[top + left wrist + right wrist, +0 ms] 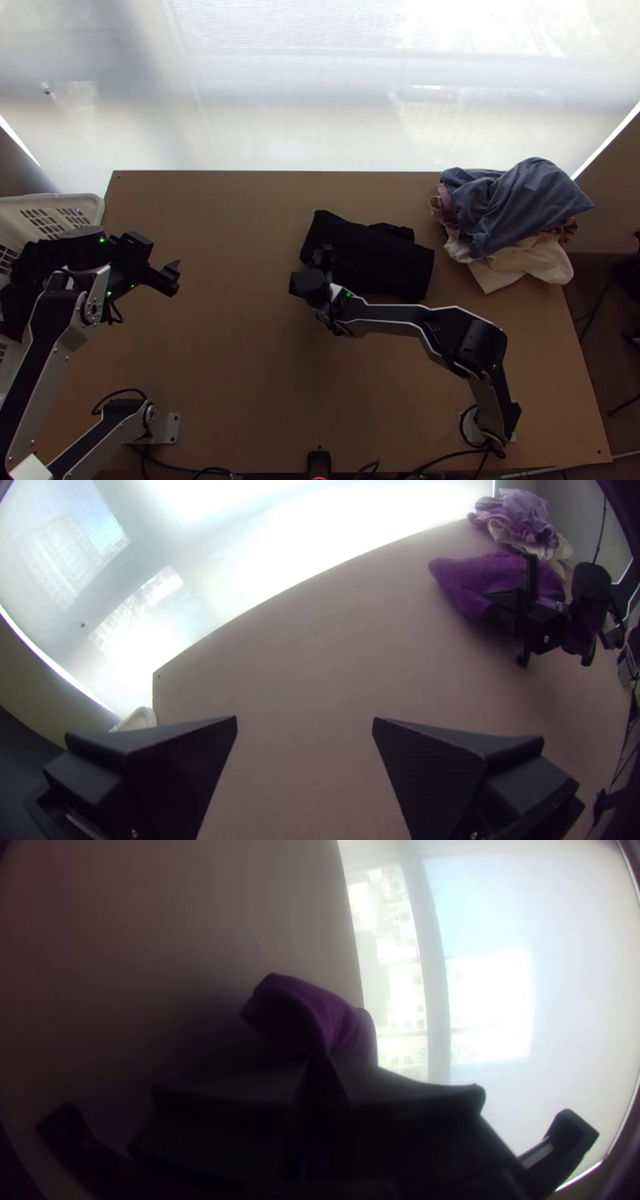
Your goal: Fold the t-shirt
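Observation:
The t-shirt looks black from above and lies as a compact, roughly rectangular folded bundle right of the table's middle. In the left wrist view the t-shirt appears purple. My left gripper is over the table's left side, well apart from the cloth; in its wrist view the gripper is open, nothing between its fingers. At the bundle's left edge is my right gripper. Its own wrist view has the gripper shut on the t-shirt, a raised part bulging beyond the fingertips.
A pile of blue, white and pink clothes lies at the table's back right corner. The white basket stands at the left edge, with dark cloth in it, partly under the left arm. Bare tabletop stretches between the grippers.

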Robot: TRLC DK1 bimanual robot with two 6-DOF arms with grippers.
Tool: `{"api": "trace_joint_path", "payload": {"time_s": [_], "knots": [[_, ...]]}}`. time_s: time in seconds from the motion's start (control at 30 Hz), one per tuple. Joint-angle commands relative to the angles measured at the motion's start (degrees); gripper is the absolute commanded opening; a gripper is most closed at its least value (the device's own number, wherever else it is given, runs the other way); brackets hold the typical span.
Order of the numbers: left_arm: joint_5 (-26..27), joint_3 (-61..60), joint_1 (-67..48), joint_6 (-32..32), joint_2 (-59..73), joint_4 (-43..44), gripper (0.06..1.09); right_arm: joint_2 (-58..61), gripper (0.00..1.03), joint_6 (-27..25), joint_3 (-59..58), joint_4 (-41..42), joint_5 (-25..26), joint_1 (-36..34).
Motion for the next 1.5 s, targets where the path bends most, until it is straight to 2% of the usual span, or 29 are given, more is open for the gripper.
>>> {"api": "trace_joint_path", "payload": {"time_s": [0.0,0.13,0.43,0.63,0.73,1.07,1.47], "knots": [[0.2,0.6,0.9,0.0,-1.2,0.0,1.04,-3.6,0.03,-3.6,-0.1,5.6,0.2,-2.5],[0.2,2.1,0.9,-0.1,-1.2,-1.0,1.04,-8.4,0.03,-7.5,0.3,7.8,0.2,-4.9],[0.1,5.2,1.2,-1.5,-0.1,-2.5,1.04,-19.8,0.03,-10.0,1.2,7.9,-2.0,-11.3],[-0.2,6.8,1.2,-2.6,0.1,-4.2,1.04,-23.5,0.03,-8.3,3.4,7.8,-6.2,-17.8],[-0.7,6.8,1.1,-2.6,0.2,-4.8,1.04,-24.1,0.03,-7.9,6.0,7.7,-10.3,-20.8],[-3.7,7.4,-0.5,-5.1,0.0,-6.5,1.04,-24.8,0.03,-6.8,13.6,6.5,-16.6,-28.0],[-4.3,6.0,-0.7,-6.6,0.1,-7.4,1.04,-32.8,0.03,-2.2,5.4,5.1,-23.8,-41.0]]}}
